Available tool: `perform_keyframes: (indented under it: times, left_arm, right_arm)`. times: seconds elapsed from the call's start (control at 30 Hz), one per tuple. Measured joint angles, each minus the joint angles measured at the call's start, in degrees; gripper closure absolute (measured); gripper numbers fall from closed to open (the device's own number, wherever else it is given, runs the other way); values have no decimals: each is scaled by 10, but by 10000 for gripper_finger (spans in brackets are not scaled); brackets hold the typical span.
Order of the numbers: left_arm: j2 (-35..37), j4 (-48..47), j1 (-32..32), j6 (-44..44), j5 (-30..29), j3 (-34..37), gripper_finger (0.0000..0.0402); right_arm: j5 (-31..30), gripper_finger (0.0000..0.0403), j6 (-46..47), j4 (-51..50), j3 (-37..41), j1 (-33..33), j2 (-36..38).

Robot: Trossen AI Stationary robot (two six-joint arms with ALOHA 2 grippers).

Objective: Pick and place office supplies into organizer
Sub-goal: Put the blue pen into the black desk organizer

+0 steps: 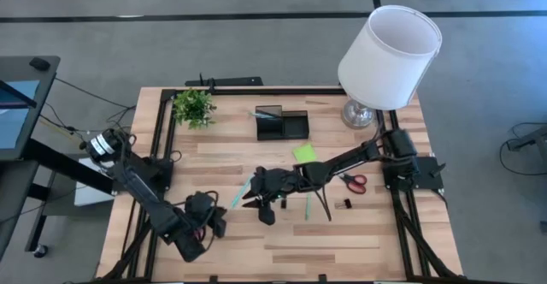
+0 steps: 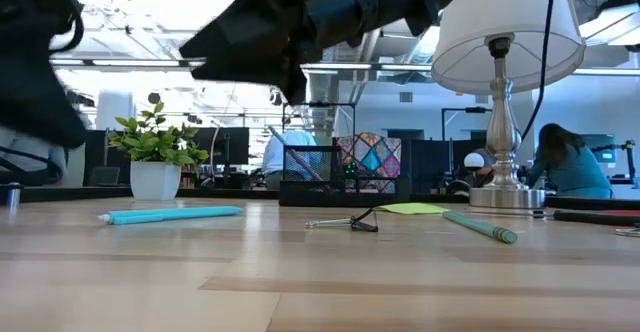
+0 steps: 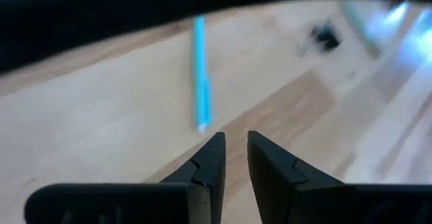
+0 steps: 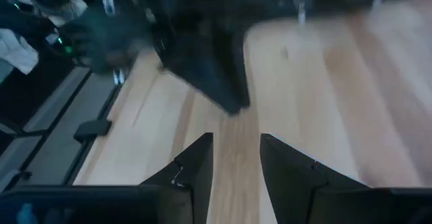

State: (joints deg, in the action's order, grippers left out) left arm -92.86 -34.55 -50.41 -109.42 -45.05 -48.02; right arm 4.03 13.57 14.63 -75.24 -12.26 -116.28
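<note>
Tools first: the right tool (image 1: 254, 200), fingers a moderate gap apart and holding nothing, hangs above mid-surface; the left tool (image 3: 231, 158), fingers nearly together and likewise empty, waits near the front-left part of the wooden surface (image 1: 359, 241). Just beside the right tool on its left lies a teal pen (image 1: 238, 192), long axis slanting from front-left to back-right; the right arm is the nearer, so this pen is probably the next pick. Rightward lie a green pen (image 1: 307, 206), a dark pencil (image 1: 325, 205), a black clip (image 1: 344, 204) and red-handled scissors (image 1: 355, 180); a lime sticky-note pad (image 1: 303, 152) lies behind them. Toward the back edge stands the black organizer (image 1: 282, 124): a pen-like item seems to rest in its left compartment, the right one appears empty. A potted plant (image 1: 194, 106) and a lamp (image 1: 389, 46) flank it.
</note>
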Motion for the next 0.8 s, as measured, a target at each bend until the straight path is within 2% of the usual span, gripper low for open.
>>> perform_keyframes:
  times: [0.27, 0.4, 0.57, 0.8]
  left_arm:
    - [0, 93, -9, 139, 14, 67, 345]
    - [0, 122, -5, 175, 7, 91, 345]
    - [-1, 130, 19, 265, 55, 105, 341]
    - [-1, 190, 65, 351, 108, 108, 284]
  right_arm:
    - [2, 287, -1, -5, 0, 19, 2]
    - [4, 287, -1, -15, 0, 19, 2]
    - [4, 287, -1, -15, 0, 19, 2]
    - [4, 287, -1, -15, 0, 27, 2]
